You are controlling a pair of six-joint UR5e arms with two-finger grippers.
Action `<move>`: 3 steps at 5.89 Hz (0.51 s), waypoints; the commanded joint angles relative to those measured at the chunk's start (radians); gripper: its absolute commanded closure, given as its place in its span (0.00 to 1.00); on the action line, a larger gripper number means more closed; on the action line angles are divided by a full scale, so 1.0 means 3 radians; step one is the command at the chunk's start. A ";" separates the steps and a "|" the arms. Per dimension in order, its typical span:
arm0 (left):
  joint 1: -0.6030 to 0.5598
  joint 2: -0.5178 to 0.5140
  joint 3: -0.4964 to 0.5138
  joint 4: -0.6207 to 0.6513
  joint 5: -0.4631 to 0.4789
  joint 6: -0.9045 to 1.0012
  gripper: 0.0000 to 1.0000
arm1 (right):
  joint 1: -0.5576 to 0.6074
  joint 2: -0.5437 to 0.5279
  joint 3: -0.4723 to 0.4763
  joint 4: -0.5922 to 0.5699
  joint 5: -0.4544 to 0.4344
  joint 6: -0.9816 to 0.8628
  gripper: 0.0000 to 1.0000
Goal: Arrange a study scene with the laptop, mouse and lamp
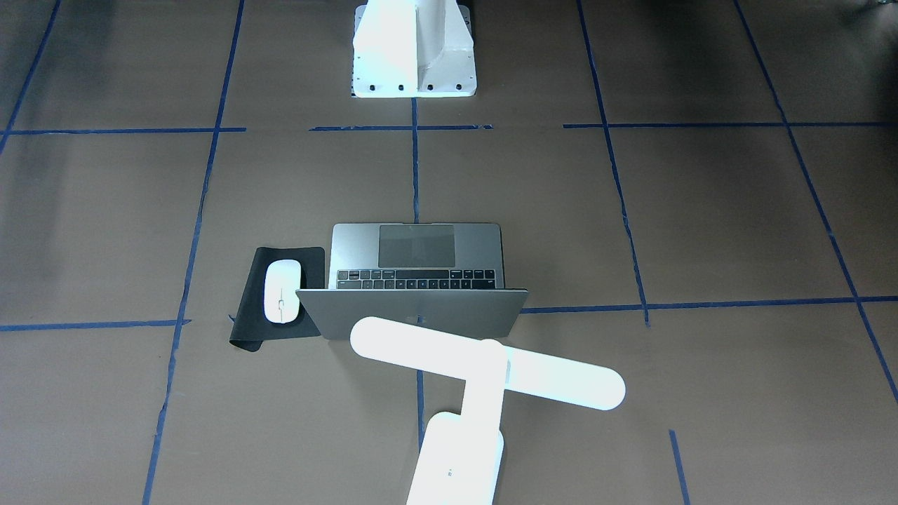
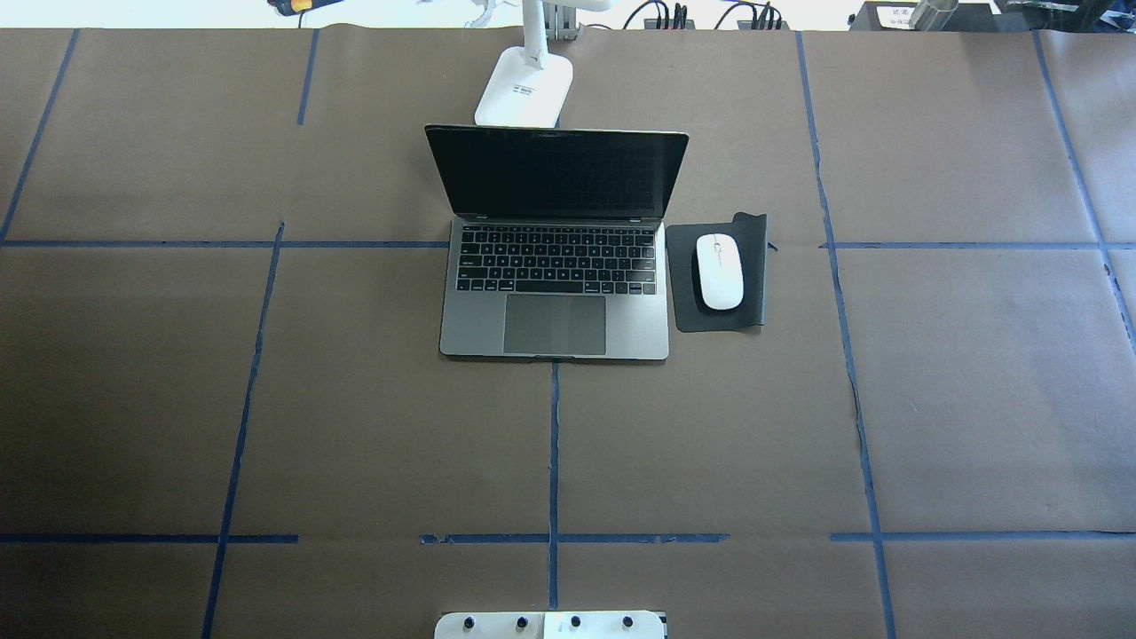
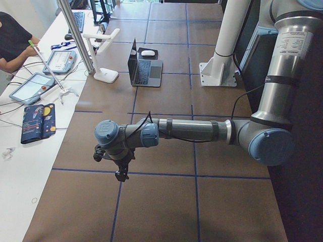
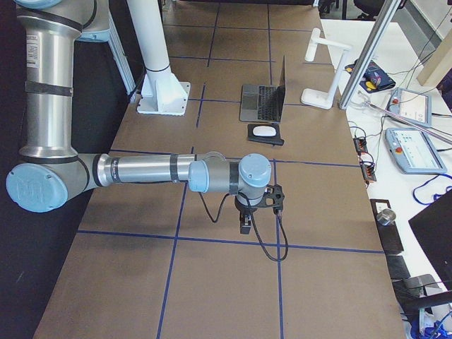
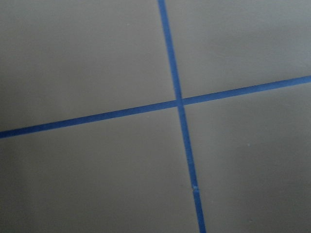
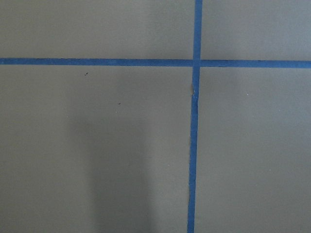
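Laptop (image 2: 555, 266): open, on the desk's (image 2: 266, 399) centre line, in the half away from the robot. Keyboard and trackpad face the robot. The screen is dark and the lid leans back toward the far edge.

Mouse (image 2: 719, 271): lies flat on a black mouse pad (image 2: 688, 315), long axis parallel to the laptop's side. The pad sits just beside the laptop's right edge. One far corner of the pad curls up.

Lamp (image 1: 484, 361): its base stands just behind the laptop lid, near the desk's far edge. The bar head crosses the arm in a T and hangs behind the lid's top edge, slightly skewed to it in the front-facing view.

The left arm (image 3: 192, 130) is stretched out low over the desk's left end, well apart from the laptop. Its jaws point down above a crossing of blue tape lines (image 2: 553, 444). Only the side view shows them, and they are spread. Its wrist camera shows only brown paper and a tape crossing.

The right arm (image 4: 141, 169) mirrors this over the desk's right end. Its jaws point down near a tape line, likewise spread.

White pedestal (image 1: 414, 49): bolted at the desk's near edge, on the centre line.

Beyond the far edge is a white bench with control tablets (image 3: 31, 86) and a seated person (image 3: 12, 43).
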 commanded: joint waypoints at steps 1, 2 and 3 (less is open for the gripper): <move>-0.0008 -0.0109 -0.0035 0.0284 0.0005 -0.0021 0.00 | -0.0100 0.0021 0.0008 -0.0010 0.0001 -0.0012 0.00; 0.0002 -0.0059 -0.0147 0.0300 0.0000 -0.0102 0.00 | -0.0151 0.0026 -0.0002 -0.0015 0.0001 -0.0012 0.00; 0.0013 0.0068 -0.0300 0.0295 -0.0021 -0.0341 0.00 | -0.0161 0.0031 -0.0008 -0.0010 0.0001 -0.0012 0.00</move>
